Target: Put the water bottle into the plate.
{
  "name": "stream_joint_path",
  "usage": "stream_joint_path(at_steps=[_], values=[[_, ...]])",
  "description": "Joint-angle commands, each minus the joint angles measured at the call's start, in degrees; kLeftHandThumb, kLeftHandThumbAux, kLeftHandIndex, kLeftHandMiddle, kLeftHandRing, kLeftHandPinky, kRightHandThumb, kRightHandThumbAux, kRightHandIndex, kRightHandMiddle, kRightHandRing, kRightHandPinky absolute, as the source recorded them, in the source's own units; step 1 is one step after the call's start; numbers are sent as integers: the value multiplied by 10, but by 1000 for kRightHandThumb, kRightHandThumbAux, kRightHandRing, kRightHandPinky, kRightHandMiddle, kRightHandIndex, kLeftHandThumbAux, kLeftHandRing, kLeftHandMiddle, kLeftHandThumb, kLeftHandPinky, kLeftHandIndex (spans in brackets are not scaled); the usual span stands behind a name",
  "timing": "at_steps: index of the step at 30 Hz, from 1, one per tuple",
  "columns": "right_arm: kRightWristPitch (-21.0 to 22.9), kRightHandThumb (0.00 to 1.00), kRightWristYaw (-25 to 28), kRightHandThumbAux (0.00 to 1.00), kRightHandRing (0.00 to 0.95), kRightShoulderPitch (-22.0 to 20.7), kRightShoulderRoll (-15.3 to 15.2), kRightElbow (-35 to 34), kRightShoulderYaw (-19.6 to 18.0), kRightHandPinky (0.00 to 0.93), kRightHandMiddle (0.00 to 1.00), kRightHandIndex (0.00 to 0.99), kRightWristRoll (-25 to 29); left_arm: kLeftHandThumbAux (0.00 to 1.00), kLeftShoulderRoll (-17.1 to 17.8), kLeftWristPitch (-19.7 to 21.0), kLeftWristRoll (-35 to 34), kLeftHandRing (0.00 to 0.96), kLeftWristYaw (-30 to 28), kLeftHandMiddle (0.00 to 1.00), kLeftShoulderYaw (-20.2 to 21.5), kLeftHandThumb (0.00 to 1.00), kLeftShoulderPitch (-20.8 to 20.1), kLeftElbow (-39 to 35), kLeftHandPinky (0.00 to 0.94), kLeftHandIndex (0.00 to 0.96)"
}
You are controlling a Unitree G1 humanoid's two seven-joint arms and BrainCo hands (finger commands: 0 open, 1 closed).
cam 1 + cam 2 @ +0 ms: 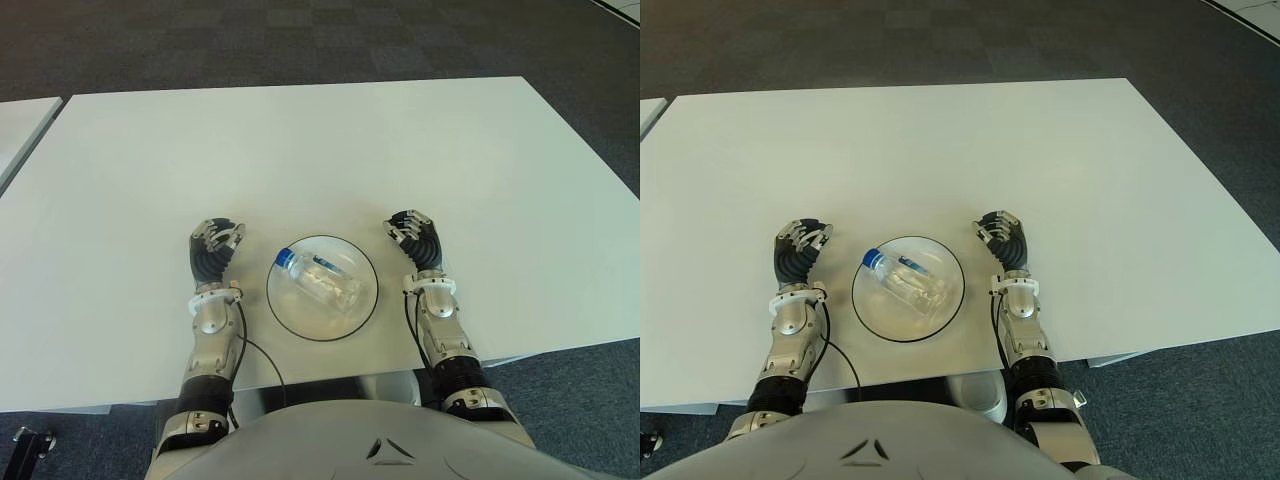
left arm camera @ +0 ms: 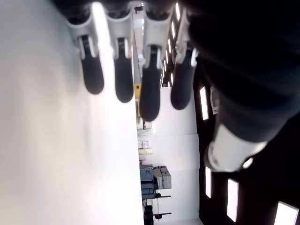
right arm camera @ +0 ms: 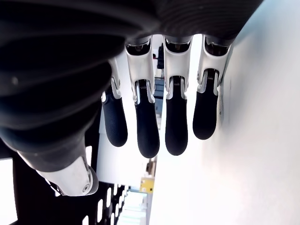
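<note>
Left hand point(image 1: 216, 243) and right hand point(image 1: 413, 238) flank the plate point(image 1: 367, 300) on the worktop point(image 1: 300, 150), both released, fingers loosely hanging, holding nothing. Bottle point(image 1: 320, 279) already lies on its side inside the plate, cap toward the left hand (long axis diagonal), about equally near both. Task looks done.

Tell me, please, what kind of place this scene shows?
Probably an office or a lab. A plain white table stands on dark carpet tiles; it bears only a plate with a water bottle in it, between the robot's empty left hand and right hand.
</note>
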Motion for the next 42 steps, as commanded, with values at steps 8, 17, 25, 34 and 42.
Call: stream_joint_path(at_steps=[8,17,25,34,42], values=[[4,701,0,733,474,2,5,3,-1,479,483,426,5,716,7,30,10,489,-17,513,-15,707,18,19,480,431],[3,701,3,733,474,2,4,2,-1,470,485,426,6,717,3,27,14,492,-20,511,-21,707,27,13,478,430],[4,701,3,734,471,5,4,-3,0,472,483,426,4,718,8,-1,13,498,-30,517,-27,708,30,23,484,430],[4,700,2,734,470,5,3,-3,1,472,479,426,2,718,4,13,8,495,-24,517,-20,709,31,20,479,431],[1,701,9,733,471,7,3,-6,-1,474,481,426,8,717,-3,16,10,493,-19,516,-19,708,40,-1,479,430]])
